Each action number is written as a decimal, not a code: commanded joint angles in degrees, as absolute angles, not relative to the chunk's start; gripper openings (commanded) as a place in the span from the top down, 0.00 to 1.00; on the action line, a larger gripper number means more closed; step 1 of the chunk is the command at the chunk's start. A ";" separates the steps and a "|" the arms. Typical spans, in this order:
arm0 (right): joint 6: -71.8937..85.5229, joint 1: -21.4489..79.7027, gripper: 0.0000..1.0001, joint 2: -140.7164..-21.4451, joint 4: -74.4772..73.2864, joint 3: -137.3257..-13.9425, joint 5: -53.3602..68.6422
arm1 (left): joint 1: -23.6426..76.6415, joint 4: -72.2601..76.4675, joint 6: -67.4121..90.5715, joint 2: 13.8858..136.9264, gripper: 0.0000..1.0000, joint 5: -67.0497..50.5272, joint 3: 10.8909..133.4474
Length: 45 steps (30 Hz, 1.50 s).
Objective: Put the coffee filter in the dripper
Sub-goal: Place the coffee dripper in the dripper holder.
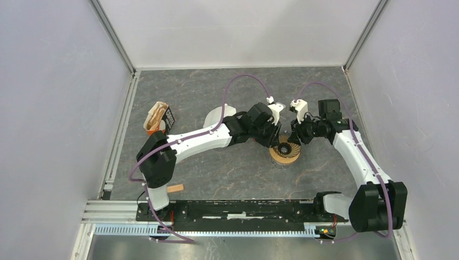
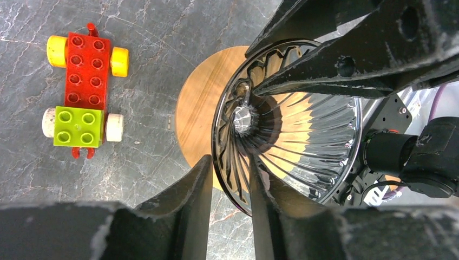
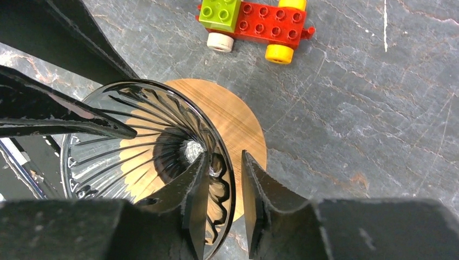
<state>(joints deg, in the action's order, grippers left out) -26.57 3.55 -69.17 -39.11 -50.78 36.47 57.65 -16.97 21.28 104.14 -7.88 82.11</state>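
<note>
Ribbed clear glass cone dripper (image 2: 303, 135), no filter in it, has both my arms' jaws parted astride its rim; withdrawing crookedly could snag and tip it.

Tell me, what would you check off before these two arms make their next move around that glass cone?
1. Dripper sitting on its wooden base: ok.
2. Dripper free to receive a filter, nothing inside: ok, only bare ribbed glass shows.
3. Left gripper jaws apart, straddling the rim without pinching it: ok.
4. Right gripper jaws apart over the opposite side of the rim: ok.
5. Filter in a gripper: not ok, neither holds one.
6. Filter located: cannot tell; a white shape behind the left arm may be it.
</note>
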 commanded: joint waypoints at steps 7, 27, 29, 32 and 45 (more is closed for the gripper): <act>-27.52 3.30 0.54 -69.40 -42.08 -57.83 32.29 | 56.24 -24.14 16.61 104.72 0.50 -9.05 85.00; -26.52 3.28 0.43 -68.07 -44.38 -63.42 32.79 | 54.95 -26.34 13.45 102.52 0.25 -14.43 91.46; -26.63 3.26 0.43 -67.77 -44.32 -63.43 32.83 | 54.93 -25.57 13.45 102.32 0.27 -15.14 90.95; -26.63 3.24 0.44 -67.42 -44.09 -62.63 32.81 | 54.91 -24.60 14.84 103.15 0.34 -17.84 90.55; -27.69 2.33 0.46 -65.39 -44.52 -61.28 30.59 | 55.02 -22.95 22.01 106.96 0.54 -24.69 90.61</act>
<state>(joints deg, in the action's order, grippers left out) -26.96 2.74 -66.72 -44.97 -60.90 31.33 54.98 -25.63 18.04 106.56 -21.26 89.23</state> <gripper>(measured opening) 0.543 0.468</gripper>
